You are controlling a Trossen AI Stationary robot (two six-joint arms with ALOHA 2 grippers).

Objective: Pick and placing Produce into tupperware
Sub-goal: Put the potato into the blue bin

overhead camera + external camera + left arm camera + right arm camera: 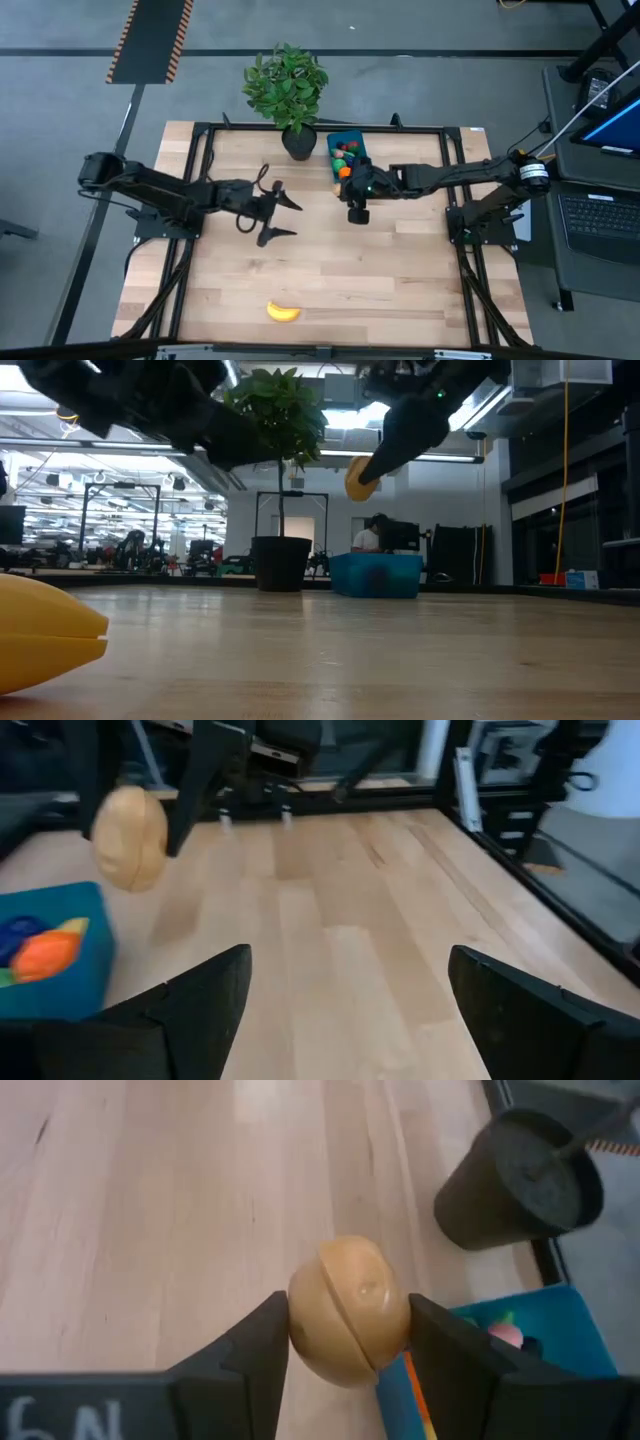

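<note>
potato sits clamped between the right gripper fingers, lifted off the table, with the blue tupperware just beside and below it, nearer than the spread, empty left gripper.

We hold our left arm stretched in from the left side, its left gripper raised above the worktop with fingers spread wide and empty. Our right arm reaches in from the right, the right gripper raised, fingers clamped on a potato.
</note>
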